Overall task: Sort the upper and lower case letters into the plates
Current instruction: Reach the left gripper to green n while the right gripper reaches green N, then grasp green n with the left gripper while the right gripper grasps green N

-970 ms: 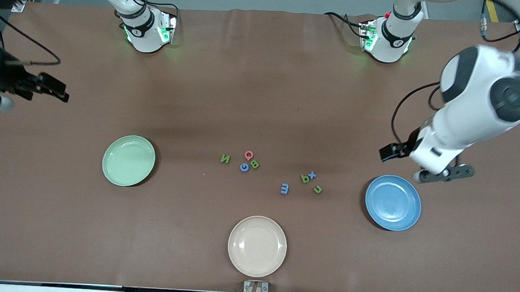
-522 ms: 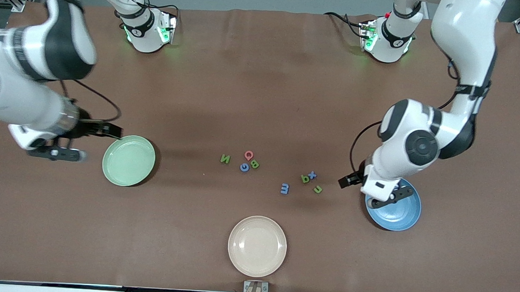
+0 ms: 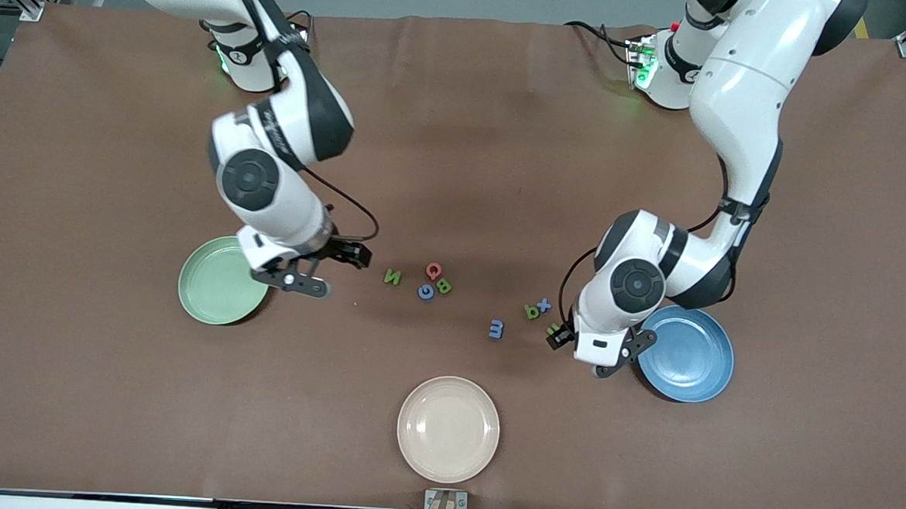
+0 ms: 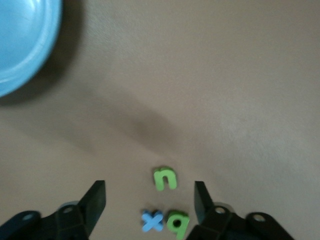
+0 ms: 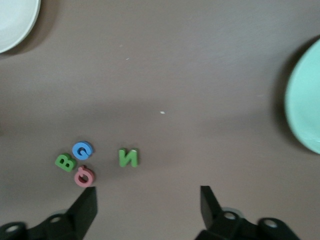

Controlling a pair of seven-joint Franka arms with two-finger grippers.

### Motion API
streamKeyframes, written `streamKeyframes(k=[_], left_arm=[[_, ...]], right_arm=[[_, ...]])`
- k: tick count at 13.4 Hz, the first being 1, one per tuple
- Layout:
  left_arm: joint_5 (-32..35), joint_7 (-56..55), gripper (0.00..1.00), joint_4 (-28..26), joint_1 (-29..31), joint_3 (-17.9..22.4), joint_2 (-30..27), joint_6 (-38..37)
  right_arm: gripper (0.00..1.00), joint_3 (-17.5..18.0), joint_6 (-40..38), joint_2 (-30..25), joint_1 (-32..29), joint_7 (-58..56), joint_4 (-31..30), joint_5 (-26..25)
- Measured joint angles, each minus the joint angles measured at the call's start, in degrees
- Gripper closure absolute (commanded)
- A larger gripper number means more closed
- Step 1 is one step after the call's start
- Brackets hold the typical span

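L gripper (image 3: 565, 336) mid-right of the front frame, fingers spread, over green n (image 4: 165, 178), beside blue plate (image 3: 688, 356). R gripper (image 3: 348, 255) center-left, fingers spread, betw green plate (image 3: 215, 285) & N (image 3: 393, 277). Q (image 3: 433, 270), G (image 3: 425, 291), B (image 3: 443, 286) clustered at center; x (image 3: 545, 305), q (image 3: 531, 311), m (image 3: 496, 329) lower, toward L gripper.
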Motion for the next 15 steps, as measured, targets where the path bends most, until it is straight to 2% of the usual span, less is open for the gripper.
streamKeyframes(k=[6,10,13,14,15], left_arm=[[0.11,-3.24,0.34,0.75,-0.99,-0.01,3.69,3.17],[0.12,-3.43,0.4,0.84,-1.44,0.0,4.18,3.18],[0.12,-3.44,0.43,0.86,-1.47,0.0,5.07,3.18],[0.12,-3.44,0.49,0.88,-1.5,0.0,5.35,3.23],[0.12,-3.44,0.59,0.94,-1.53,0.0,5.45,3.53]], right_arm=[[0.24,-0.21,10.78,8.93,4.51,4.43,-0.3,0.04],[0.25,-0.61,12.28,11.2,5.65,5.38,-0.35,-1.56],[0.29,-0.63,14.89,11.85,6.05,6.61,-1.79,-2.91],[0.31,-0.63,15.81,11.98,6.21,6.79,-2.38,-3.05],[0.32,-0.63,16.48,12.08,6.31,7.04,-2.87,-3.09]])
